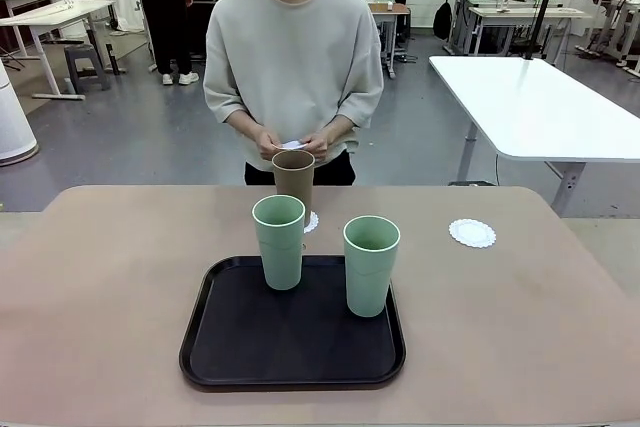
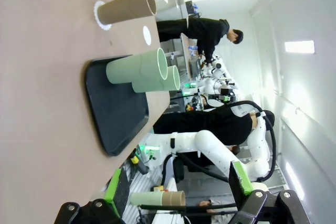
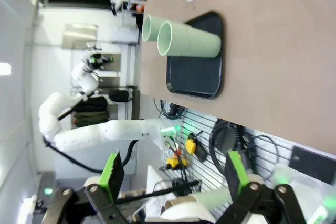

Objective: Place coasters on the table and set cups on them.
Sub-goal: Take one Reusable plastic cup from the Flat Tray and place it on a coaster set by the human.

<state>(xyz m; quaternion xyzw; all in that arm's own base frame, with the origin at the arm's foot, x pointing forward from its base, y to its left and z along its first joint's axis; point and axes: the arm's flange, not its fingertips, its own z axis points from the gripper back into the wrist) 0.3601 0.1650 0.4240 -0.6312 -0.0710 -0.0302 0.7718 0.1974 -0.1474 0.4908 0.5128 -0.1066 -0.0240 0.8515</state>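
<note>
The left tool point(image 2: 177, 174) stands wide, its green pads point(image 2: 116, 192) far apart with nothing between them. Well ahead of it on the worktop point(image 2: 47, 103) lies the black tray point(image 2: 113, 114), which carries the two mint cups point(image 2: 137, 68), upright and just beside each other. Beyond them, just past the tray, the brown cup point(image 2: 126, 6) stands on a coaster point(image 2: 97, 14) on the bare worktop. The right tool point(image 3: 173, 169) is equally wide and holds nothing, with the tray and cups well ahead of it. A second coaster point(image 1: 472, 233) lies alone on the worktop on the right tool's side, apart from the tray. At the far edge, the person's hands point(image 1: 316, 143) hold a third coaster point(image 1: 291, 145).
</note>
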